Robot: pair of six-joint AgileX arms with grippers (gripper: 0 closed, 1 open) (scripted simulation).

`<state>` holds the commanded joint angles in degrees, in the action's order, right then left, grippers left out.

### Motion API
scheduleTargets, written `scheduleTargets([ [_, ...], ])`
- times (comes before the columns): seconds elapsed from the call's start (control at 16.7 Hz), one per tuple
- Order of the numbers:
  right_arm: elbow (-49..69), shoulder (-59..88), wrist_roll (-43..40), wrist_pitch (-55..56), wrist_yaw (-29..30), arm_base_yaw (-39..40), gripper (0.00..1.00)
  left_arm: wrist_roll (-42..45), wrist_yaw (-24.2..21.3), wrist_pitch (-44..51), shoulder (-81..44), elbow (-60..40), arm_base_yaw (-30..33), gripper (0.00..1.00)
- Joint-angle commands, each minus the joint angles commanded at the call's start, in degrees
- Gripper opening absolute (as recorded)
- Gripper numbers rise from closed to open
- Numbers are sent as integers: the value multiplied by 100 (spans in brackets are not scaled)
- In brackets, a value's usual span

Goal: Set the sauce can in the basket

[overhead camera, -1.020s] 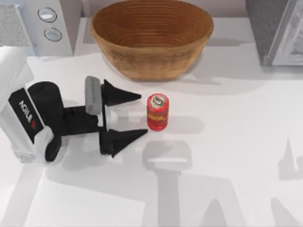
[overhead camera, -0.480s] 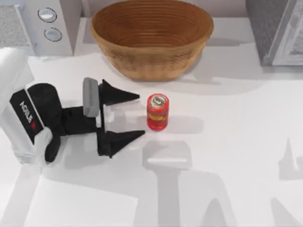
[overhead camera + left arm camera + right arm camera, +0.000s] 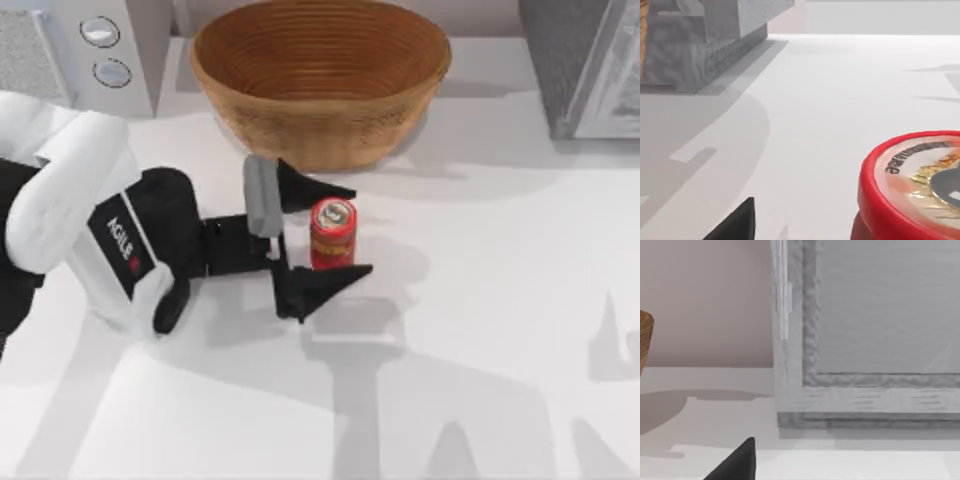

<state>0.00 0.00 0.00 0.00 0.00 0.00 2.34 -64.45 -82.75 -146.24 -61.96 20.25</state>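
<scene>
The sauce can point(image 3: 332, 235), red with a silver top, stands upright on the white table just in front of the basket point(image 3: 320, 140), a wide tan wicker bowl at the back centre. My left gripper point(image 3: 361, 229) is open and reaches in from the left, with one black finger on each side of the can. I see no squeeze on the can. In the left wrist view the can's top point(image 3: 920, 185) sits very close, with one black fingertip point(image 3: 735, 225) beside it. My right gripper point(image 3: 735, 465) is parked facing the grey appliance.
A white appliance with two round knobs point(image 3: 105, 50) stands at the back left. A grey appliance point(image 3: 585, 60) stands at the back right, also seen as a grey box point(image 3: 715, 40) and a grey panel point(image 3: 865, 340). Open table lies to the right and front.
My left arm has moved right, bringing its open fingers from short of the can to either side of it. The can and basket have not moved.
</scene>
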Motion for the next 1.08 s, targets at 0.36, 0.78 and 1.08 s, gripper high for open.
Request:
scheduleTargets([
  [0.36, 0, 0, 0, 0, 0, 0, 100, -2, 34, 14, -8, -25, 33, 85],
  [0.78, 0, 0, 0, 0, 0, 0, 100, -2, 34, 14, -8, -25, 33, 32],
  [1.08, 0, 0, 0, 0, 0, 0, 100, -2, 34, 14, -8, -25, 33, 0],
])
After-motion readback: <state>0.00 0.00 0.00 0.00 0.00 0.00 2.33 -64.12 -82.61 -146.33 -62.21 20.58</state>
